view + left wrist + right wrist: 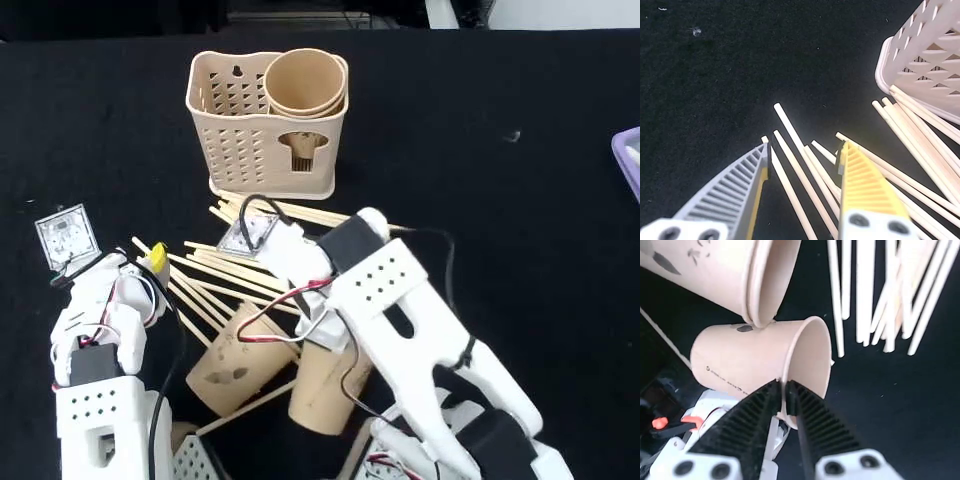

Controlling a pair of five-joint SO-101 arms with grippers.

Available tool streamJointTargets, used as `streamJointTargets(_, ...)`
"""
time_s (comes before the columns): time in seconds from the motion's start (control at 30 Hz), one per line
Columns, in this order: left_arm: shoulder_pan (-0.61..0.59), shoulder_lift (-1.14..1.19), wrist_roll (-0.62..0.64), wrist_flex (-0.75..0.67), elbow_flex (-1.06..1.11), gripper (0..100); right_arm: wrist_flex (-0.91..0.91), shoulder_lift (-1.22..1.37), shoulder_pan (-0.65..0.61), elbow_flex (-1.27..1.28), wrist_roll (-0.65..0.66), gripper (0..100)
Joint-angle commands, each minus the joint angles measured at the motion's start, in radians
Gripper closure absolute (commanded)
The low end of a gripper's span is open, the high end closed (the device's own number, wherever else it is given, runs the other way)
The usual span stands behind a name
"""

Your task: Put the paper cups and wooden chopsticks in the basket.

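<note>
A beige perforated basket (250, 140) stands at the back of the table with stacked paper cups (305, 82) in its right compartment. Wooden chopsticks (230, 272) lie scattered in front of it. Three more paper cups lie on their sides nearer the front, two nested together with leaf marks (235, 365) and one beside them (325, 390). My right gripper (784, 385) is shut on the rim of a lying cup (750, 360), with the other cups (715, 275) touching it. My left gripper (805, 147) is open, its fingers straddling several chopsticks (790, 125) on the cloth.
The table is covered in black cloth. The right arm (400, 300) stretches over the chopsticks and hides part of the cups. The basket (925, 55) sits close beyond the left gripper. A purple container edge (628, 155) shows at the far right.
</note>
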Motion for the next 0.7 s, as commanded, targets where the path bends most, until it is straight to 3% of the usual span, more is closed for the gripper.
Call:
streamJointTargets(0.0,-0.008,-0.012,-0.006,-0.020,-0.012,77,0.035,-0.045,0.038,-0.081,0.006,98.8)
streamJointTargets(0.2,-0.008,-0.012,-0.006,-0.020,-0.012,77,0.034,-0.044,0.244,-0.231,0.147,98.8)
streamJointTargets(0.53,-0.005,-0.012,-0.006,-0.020,-0.012,77,0.012,-0.036,0.761,-0.443,0.525,98.8)
streamJointTargets(0.67,-0.005,-0.012,-0.006,-0.020,-0.012,77,-0.098,-0.027,0.862,-0.387,0.563,98.8)
